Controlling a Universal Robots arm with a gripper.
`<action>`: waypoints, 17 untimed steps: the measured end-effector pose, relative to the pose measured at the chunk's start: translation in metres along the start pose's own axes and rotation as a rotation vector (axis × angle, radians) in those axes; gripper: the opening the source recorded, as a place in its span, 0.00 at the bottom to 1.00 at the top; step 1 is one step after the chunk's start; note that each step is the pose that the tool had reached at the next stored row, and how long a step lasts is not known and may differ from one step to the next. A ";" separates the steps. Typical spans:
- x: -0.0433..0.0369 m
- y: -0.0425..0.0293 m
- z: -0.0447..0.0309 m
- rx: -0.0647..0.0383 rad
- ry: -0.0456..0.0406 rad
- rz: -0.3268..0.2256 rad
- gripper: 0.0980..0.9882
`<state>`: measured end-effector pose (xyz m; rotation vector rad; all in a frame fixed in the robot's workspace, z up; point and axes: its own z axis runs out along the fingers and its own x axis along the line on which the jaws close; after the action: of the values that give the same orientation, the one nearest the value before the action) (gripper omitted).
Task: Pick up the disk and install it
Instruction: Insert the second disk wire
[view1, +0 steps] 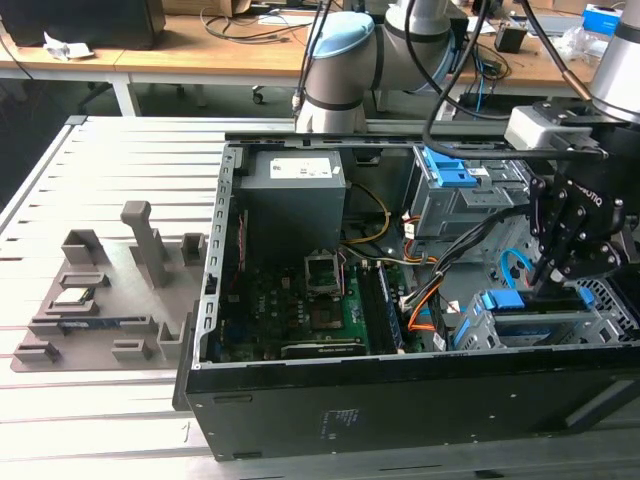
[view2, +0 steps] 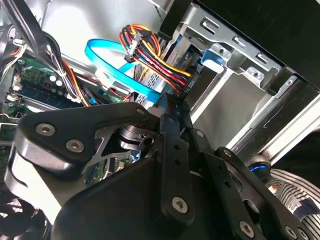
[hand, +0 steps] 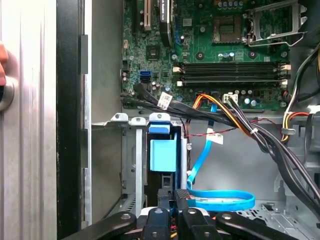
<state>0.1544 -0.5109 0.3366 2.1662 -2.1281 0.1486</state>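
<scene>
The disk, grey with blue side rails, lies in the drive cage at the front corner of the open computer case, on the exterior view's right. In the first wrist view its blue rail tab shows inside the cage slot. My gripper reaches down onto the disk's near end. In both wrist views its fingers stand pressed together, my gripper right at the disk's end. My gripper sits just below the bundle of coloured power wires.
The grey power supply, motherboard and a second blue-tabbed drive cage are in the case. Black and orange cables and a blue flat cable run beside the cage. A grey fixture tray lies at the exterior view's left. A person's fingers show at the first wrist view's left edge, away from the case.
</scene>
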 end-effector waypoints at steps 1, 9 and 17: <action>0.0002 0.0000 0.0006 0.000 0.0005 -0.001 0.07; 0.0002 0.0001 0.0004 0.001 0.0049 -0.004 0.15; 0.0010 0.0002 -0.0470 0.000 0.0138 -0.004 0.07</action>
<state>0.1542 -0.5053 0.3833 2.1635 -2.1161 0.1633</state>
